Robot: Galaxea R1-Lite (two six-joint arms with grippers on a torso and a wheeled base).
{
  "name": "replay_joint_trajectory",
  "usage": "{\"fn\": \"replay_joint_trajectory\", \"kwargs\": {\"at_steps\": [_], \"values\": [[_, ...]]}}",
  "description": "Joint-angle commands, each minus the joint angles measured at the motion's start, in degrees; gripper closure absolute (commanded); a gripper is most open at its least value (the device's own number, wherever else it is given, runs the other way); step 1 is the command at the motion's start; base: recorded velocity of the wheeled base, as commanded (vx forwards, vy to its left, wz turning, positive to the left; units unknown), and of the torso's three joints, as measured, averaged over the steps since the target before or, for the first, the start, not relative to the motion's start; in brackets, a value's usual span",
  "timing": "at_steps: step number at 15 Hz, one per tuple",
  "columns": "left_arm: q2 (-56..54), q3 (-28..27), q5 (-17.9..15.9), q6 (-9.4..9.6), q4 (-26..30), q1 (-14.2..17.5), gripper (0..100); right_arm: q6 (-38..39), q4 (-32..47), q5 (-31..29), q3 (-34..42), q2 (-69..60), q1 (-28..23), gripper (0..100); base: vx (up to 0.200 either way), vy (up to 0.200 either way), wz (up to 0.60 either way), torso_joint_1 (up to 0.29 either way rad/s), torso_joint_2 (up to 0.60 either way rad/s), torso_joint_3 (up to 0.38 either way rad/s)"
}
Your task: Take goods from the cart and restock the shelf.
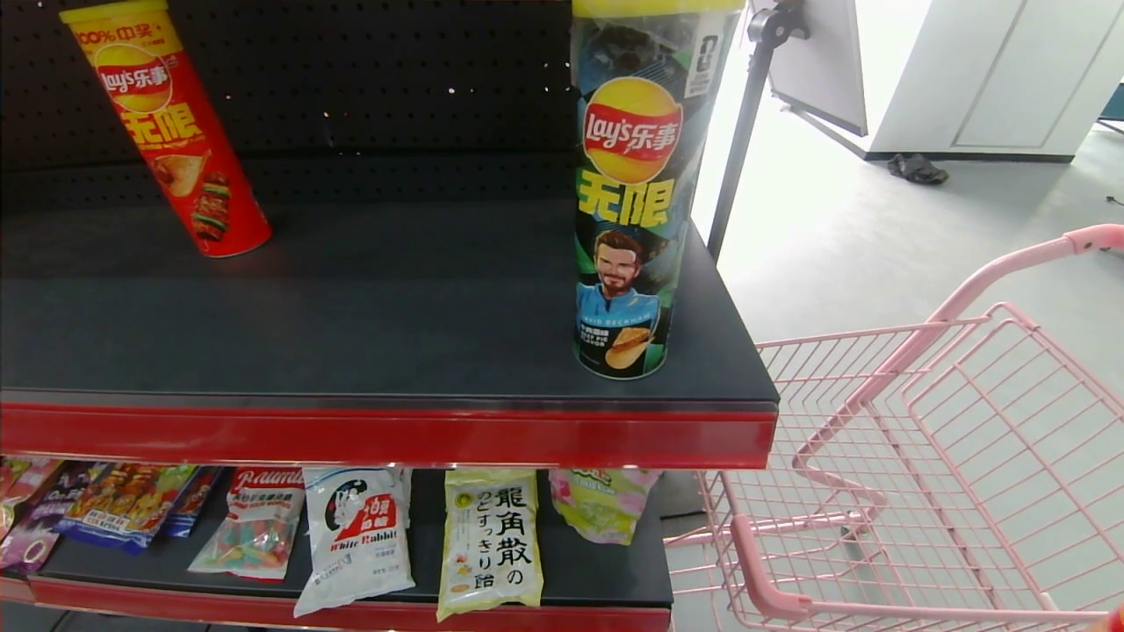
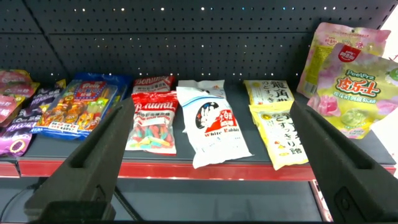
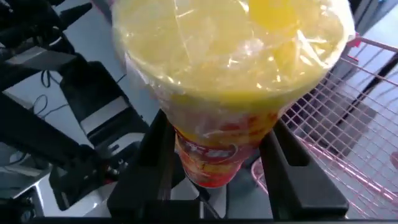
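My right gripper [image 3: 217, 158] is shut on a red chip can [image 3: 230, 56] with a yellow lid, one finger on each side of its body. The pink cart [image 3: 351, 118] lies below and beside it. On the upper shelf [image 1: 369, 298] a second red chip can [image 1: 167, 123] stands at the back left, its top leaning left. A dark green chip can [image 1: 628, 193] stands upright near the shelf's front right corner. My left gripper [image 2: 211, 109] is open with nothing in it, facing the lower shelf [image 2: 186, 168].
The lower shelf [image 1: 580, 570] holds a row of snack bags, among them a white candy bag [image 1: 360, 535] and a yellow one [image 1: 492, 540]. The pink wire cart [image 1: 922, 456] stands right of the shelf. The upper shelf is bare between the two cans.
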Motion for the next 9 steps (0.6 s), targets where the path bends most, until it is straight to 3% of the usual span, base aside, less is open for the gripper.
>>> {"fn": "replay_joint_trajectory", "kwargs": {"at_steps": [1, 2, 9], "values": [[0.0, 0.0, 0.0, 0.00, 0.0, 0.0, 0, -0.3, -4.3, -0.1, 4.4, 2.4, 3.3, 100, 0.000, 0.000, 0.00, 0.000, 0.00, 0.000], [0.0, 0.0, 0.0, 0.00, 0.1, 0.1, 0, 0.0, -13.0, -0.5, 6.9, 6.2, 3.6, 100, 0.000, 0.000, 0.00, 0.000, 0.00, 0.000], [0.0, 0.0, 0.0, 0.00, 0.0, 0.1, 0, 1.6, -18.2, -3.4, 8.0, 10.5, 6.0, 100, 0.000, 0.000, 0.00, 0.000, 0.00, 0.000]]}}
